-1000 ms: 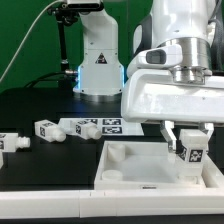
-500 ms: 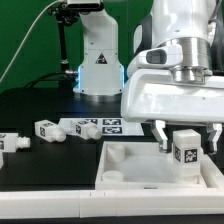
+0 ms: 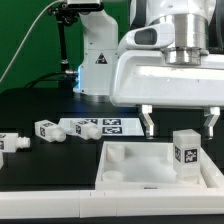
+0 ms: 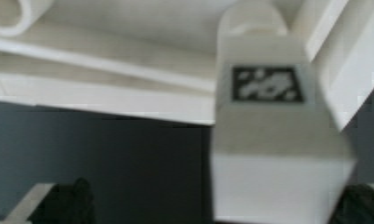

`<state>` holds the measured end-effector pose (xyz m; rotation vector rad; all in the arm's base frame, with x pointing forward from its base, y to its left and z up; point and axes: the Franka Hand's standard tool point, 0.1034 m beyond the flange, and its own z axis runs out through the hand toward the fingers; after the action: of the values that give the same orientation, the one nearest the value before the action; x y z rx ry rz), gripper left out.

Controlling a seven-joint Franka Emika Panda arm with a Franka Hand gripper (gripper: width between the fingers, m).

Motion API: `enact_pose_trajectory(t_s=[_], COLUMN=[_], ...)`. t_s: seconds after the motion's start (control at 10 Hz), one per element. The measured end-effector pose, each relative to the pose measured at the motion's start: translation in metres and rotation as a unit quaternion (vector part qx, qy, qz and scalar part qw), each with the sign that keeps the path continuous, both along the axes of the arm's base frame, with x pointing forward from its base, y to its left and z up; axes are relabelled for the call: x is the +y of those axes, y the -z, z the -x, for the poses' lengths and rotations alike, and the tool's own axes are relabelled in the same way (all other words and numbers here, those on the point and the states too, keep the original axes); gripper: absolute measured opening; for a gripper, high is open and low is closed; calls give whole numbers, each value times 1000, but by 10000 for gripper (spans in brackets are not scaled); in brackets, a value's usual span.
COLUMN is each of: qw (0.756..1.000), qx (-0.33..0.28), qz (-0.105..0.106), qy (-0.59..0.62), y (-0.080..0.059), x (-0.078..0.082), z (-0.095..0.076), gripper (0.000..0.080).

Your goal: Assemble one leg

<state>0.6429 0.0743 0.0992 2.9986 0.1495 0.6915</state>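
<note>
A white square leg (image 3: 185, 152) with a tag marker stands upright on the large flat white tabletop (image 3: 130, 170) at its corner on the exterior view's right. My gripper (image 3: 179, 122) is open and hangs above the leg, its dark fingertips (image 3: 147, 124) spread wider than it and not touching it. In the wrist view the leg (image 4: 269, 120) fills the middle, with the fingertips (image 4: 59, 203) at both edges. Three more legs (image 3: 46, 130) (image 3: 10, 143) lie on the black table at the exterior view's left.
The marker board (image 3: 95, 126) lies on the table behind the tabletop. My own arm's base (image 3: 98, 60) stands at the back, with a green backdrop behind it.
My gripper has opened, let go of the leg and risen. The leg stays standing on the tabletop.
</note>
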Motion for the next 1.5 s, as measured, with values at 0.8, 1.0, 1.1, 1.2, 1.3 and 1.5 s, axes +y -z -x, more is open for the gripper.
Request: enact_pose_trajectory(t_s=[0.8, 1.0, 1.1, 1.2, 1.3, 1.5], qw=[990, 989, 988, 986, 982, 972], qx=[127, 127, 126, 125, 123, 120], qz=[-27, -30, -34, -43, -53, -72], qy=[56, 65, 77, 105, 135, 191], y=[13, 13, 13, 13, 13, 13], x=[23, 23, 23, 23, 23, 24], z=[-1, -1, -1, -1, -1, -1], gripper=[649, 530, 390, 282, 282, 284])
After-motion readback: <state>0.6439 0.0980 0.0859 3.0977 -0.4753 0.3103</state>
